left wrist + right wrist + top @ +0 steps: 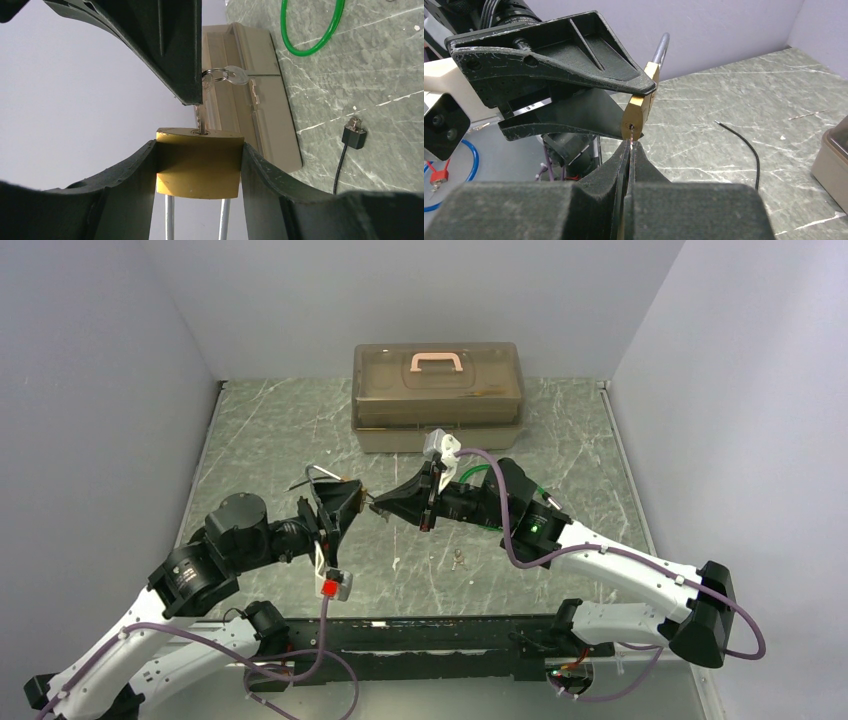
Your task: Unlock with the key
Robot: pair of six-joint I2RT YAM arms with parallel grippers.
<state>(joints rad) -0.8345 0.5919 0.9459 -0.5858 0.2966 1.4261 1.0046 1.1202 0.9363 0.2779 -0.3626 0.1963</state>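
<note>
- Padlock (197, 165) is held in the air above the middle of the table (270, 430). The half-open left claw (350, 502) clamps it by its two sides, with the keyhole face turned rightward.
- Facing it, the right claw (630, 150) is pressed fully together on the key (200, 122). The key's tip sits in the keyhole and its long axis runs straight from claw to lock, so a twist seems next.
- Box (437, 395) stands at the far edge.

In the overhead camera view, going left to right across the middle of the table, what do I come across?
Left gripper clamping the padlock → right gripper pinching the key set in the lock → spare keys lying loose.
</note>
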